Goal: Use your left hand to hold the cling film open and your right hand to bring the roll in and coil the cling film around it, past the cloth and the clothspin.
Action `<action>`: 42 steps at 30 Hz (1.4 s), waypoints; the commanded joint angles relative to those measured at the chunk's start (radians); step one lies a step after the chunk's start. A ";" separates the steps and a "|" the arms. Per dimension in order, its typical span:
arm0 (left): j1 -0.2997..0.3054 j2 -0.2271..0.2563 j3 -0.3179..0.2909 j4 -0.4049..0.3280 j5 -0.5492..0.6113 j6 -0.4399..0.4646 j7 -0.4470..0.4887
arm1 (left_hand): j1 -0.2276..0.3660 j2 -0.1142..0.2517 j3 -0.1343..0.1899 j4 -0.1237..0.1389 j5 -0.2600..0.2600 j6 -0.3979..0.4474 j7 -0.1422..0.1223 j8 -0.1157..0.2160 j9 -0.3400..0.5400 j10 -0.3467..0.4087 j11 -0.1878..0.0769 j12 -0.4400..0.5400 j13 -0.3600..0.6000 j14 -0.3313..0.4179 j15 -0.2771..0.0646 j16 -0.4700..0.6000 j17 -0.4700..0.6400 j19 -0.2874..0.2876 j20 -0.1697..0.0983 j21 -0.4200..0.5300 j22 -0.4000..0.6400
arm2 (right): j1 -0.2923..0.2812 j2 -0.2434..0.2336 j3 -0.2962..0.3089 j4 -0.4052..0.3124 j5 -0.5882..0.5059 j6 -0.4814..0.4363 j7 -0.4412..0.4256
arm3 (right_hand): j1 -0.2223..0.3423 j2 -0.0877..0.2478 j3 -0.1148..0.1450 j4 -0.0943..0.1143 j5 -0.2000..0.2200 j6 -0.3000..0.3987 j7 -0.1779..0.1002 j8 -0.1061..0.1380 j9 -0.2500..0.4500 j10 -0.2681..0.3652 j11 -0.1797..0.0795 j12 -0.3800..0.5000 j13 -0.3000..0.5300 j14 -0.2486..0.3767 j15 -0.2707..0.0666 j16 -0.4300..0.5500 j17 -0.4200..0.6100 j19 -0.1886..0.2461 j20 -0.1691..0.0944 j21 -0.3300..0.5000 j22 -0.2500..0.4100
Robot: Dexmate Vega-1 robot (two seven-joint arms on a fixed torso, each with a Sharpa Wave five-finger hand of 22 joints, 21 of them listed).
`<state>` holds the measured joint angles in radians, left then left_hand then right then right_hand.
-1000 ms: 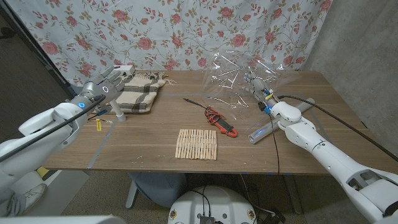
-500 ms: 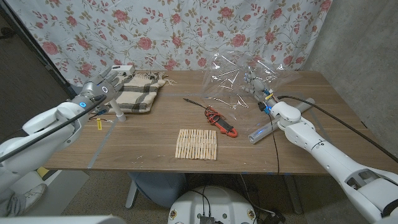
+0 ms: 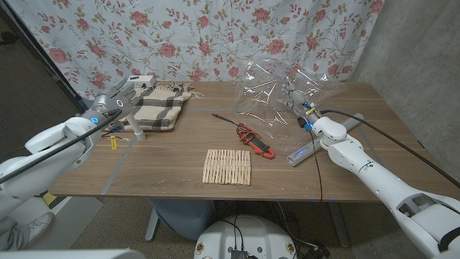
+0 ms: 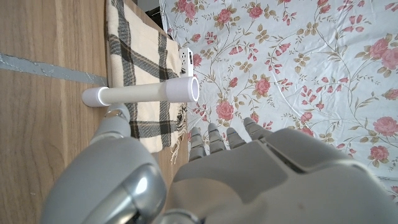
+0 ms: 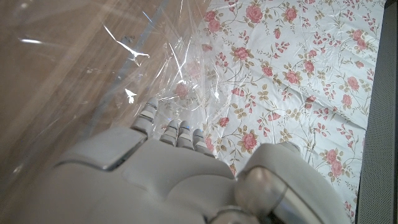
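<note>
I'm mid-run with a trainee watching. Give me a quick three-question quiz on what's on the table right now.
1. True or false: the white tube stands upright beside the checked cloth.
2. Which hand is up in the cling film: A) left hand B) right hand?
3. Fill in: the red meter lies between the cling film and the row of wooden ____.

Key: 1 true; 2 B; 3 clothespins.

**Table count, right now**

One crumpled cling film sheet (image 3: 277,90), one plaid cloth (image 3: 159,106), one upright white roll (image 3: 136,126), one red meter (image 3: 257,142), and one tidy block of wooden clothespins (image 3: 228,167), too tightly packed to count.
</note>
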<state>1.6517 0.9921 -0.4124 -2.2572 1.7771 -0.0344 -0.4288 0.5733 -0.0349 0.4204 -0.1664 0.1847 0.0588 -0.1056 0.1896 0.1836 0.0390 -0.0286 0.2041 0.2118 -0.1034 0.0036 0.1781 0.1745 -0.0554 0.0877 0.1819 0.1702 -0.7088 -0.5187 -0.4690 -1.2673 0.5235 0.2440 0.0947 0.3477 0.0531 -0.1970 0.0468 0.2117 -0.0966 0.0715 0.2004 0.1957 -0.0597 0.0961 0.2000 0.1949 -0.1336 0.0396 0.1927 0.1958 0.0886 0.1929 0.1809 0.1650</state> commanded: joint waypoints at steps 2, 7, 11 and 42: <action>-0.028 0.036 0.001 0.000 -0.014 -0.056 -0.090 | 0.079 0.032 0.042 -0.011 0.003 -0.034 -0.009 0.000 0.005 -0.025 -0.012 0.006 0.003 -0.026 0.001 0.002 0.006 0.003 0.002 0.004 0.000 | 0.007 0.010 -0.004 0.019 -0.002 0.009 0.003 | 0.007 0.007 -0.003 -0.004 0.001 -0.002 0.000 0.000 0.001 -0.004 0.004 0.004 0.004 -0.005 0.001 0.008 0.000 -0.003 0.000 0.005 0.004; -0.050 0.055 0.035 0.008 0.003 -0.056 -0.135 | 0.119 0.046 0.059 -0.015 0.003 -0.056 0.000 -0.002 0.005 -0.041 -0.006 0.005 0.004 -0.037 0.011 0.002 0.005 0.001 0.012 0.003 0.000 | 0.007 0.013 -0.004 0.024 0.000 0.012 0.003 | 0.007 0.008 -0.003 -0.004 0.001 -0.002 0.000 0.000 0.001 -0.004 0.003 0.004 0.004 -0.004 0.001 0.008 0.000 -0.003 -0.001 0.005 0.004; -0.065 0.068 0.052 0.010 -0.010 -0.059 -0.167 | 0.192 0.090 0.100 -0.018 0.019 -0.070 0.007 0.003 0.006 -0.048 0.001 0.009 0.005 -0.037 0.021 0.006 0.005 0.017 0.016 0.009 -0.001 | 0.007 0.015 -0.004 0.028 -0.001 0.015 0.002 | 0.007 0.008 -0.003 -0.004 0.001 -0.002 0.000 0.000 0.001 -0.004 0.003 0.004 0.004 -0.004 0.001 0.008 0.000 -0.003 0.000 0.005 0.004; -0.146 0.163 0.175 0.071 -0.051 0.009 -0.234 | 0.428 0.136 0.197 -0.024 0.088 -0.074 0.025 0.022 0.007 -0.051 0.009 0.028 0.007 -0.007 0.033 0.013 0.003 0.065 0.032 0.010 -0.001 | 0.005 0.018 -0.003 0.027 0.000 0.011 -0.006 | 0.008 0.010 -0.002 -0.007 0.001 -0.001 0.000 0.000 0.001 -0.004 0.001 0.004 0.004 -0.005 0.000 0.008 0.000 -0.004 0.001 0.005 0.004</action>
<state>1.5354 1.1222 -0.2839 -2.2102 1.7391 -0.0647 -0.6625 0.9864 0.0991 0.6080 -0.1886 0.2631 -0.0142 -0.0822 0.2078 0.1887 -0.0087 -0.0196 0.2223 0.2164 -0.1122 0.0303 0.1858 0.1743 0.0092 0.1161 0.1897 0.1677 -0.6999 -0.4997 -0.4727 -1.2333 0.5244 0.2601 0.0965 0.3530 0.0583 -0.1970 0.0469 0.2117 -0.0966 0.0715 0.2004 0.1958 -0.0596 0.0961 0.2000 0.1951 -0.1336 0.0396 0.1927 0.1958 0.0886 0.1929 0.1809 0.1650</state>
